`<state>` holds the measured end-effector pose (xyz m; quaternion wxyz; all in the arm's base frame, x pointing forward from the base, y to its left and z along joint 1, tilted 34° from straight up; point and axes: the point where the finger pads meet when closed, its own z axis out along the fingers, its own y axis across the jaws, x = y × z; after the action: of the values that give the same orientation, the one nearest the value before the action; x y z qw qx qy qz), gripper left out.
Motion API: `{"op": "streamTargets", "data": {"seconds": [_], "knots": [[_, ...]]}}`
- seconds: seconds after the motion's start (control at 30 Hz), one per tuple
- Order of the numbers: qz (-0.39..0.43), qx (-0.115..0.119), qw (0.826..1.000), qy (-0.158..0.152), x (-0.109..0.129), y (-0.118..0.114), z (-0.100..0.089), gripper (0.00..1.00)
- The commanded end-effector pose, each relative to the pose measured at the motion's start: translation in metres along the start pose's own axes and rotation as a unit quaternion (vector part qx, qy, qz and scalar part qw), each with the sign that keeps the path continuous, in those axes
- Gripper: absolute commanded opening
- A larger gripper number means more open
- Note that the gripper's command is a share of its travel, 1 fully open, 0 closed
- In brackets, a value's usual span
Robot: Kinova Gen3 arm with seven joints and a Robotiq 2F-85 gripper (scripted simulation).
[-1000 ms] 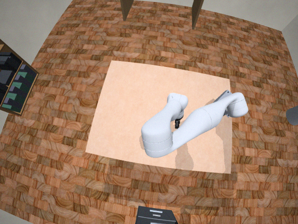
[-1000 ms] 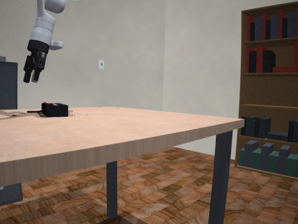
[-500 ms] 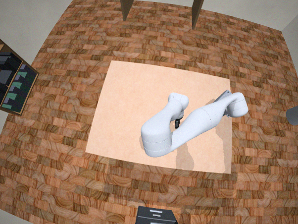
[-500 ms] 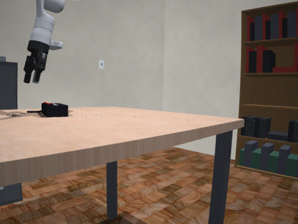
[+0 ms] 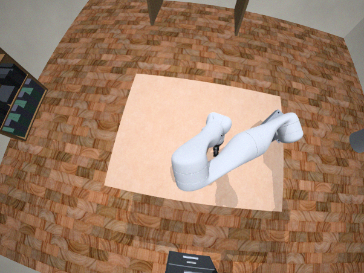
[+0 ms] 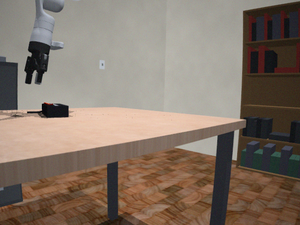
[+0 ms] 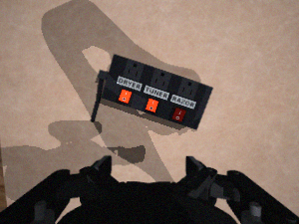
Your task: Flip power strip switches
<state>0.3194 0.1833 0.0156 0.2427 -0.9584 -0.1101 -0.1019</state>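
A black power strip [image 7: 155, 94] lies flat on the table, right way up, a little tilted in the wrist view. It has three labelled rocker switches. The DRYER switch [image 7: 125, 97] glows bright orange. The TUNER switch [image 7: 151, 105] glows bright orange too. The RAZOR switch [image 7: 178, 115] is dark red. The strip also shows in the exterior view [image 6: 55, 110] near the table's far left. My gripper [image 6: 33, 78] hangs open and empty well above the strip. Its two fingers show at the bottom of the wrist view [image 7: 149, 170]. In the top view the arm hides the strip.
The strip's black cord [image 7: 96, 101] runs off its left end. A bookshelf [image 6: 272, 87] stands at the right, off the table. A dark cabinet [image 6: 7, 85] stands behind the table's left side.
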Motion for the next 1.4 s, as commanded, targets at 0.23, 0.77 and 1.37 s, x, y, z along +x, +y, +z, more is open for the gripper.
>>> {"op": "streamTargets", "data": {"seconds": [0.23,0.77,1.37], "knots": [[-0.005,-0.001,1.000,0.006,0.001,0.001,0.001,1.00],[-0.024,-0.005,0.999,0.025,0.007,0.005,0.001,1.00],[-0.041,-0.011,0.998,0.042,0.014,0.009,0.001,1.00]]}}
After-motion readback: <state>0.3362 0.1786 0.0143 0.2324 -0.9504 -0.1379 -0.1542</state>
